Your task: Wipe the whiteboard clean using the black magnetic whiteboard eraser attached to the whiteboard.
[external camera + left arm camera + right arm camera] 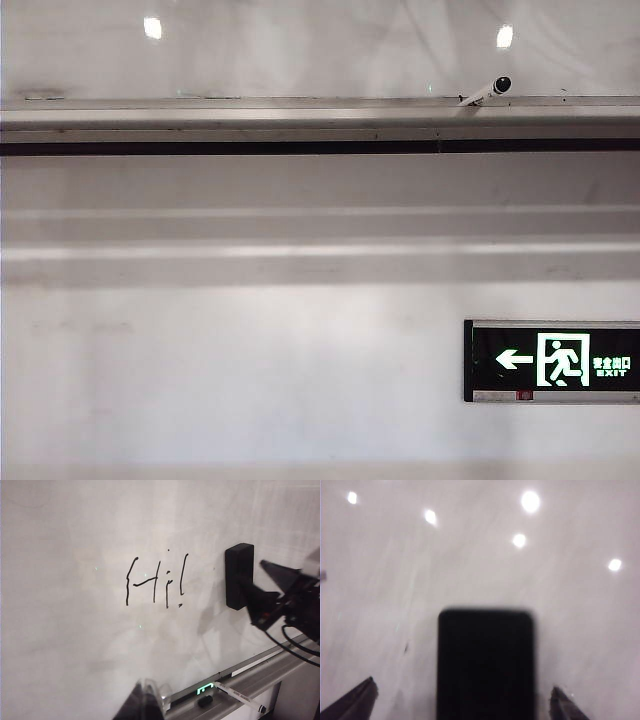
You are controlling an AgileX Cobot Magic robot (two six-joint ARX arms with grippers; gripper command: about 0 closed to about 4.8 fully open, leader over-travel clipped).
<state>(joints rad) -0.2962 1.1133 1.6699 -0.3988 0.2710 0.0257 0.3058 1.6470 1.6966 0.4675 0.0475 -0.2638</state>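
Glossy whiteboard (pixel 75 630) carries "Hi!" writing (pixel 156 582), eraser (pixel 239 576) stuck just right. Right gripper (pixel 462 700), fingers spread, straddles it; closing comes next. Left gripper (pixel 145 705) fingers shut, empty.

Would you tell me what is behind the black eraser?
The whiteboard lies behind the eraser, which the open right gripper approaches. The board under the eraser is hidden. The left gripper is shut.

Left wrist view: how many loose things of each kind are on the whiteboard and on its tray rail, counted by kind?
Black rectangular magnetic eraser on the glossy white whiteboard: 1
White marker pen with black cap on the silver tray rail: 1
Small black cap-like piece: 1
Total: 3
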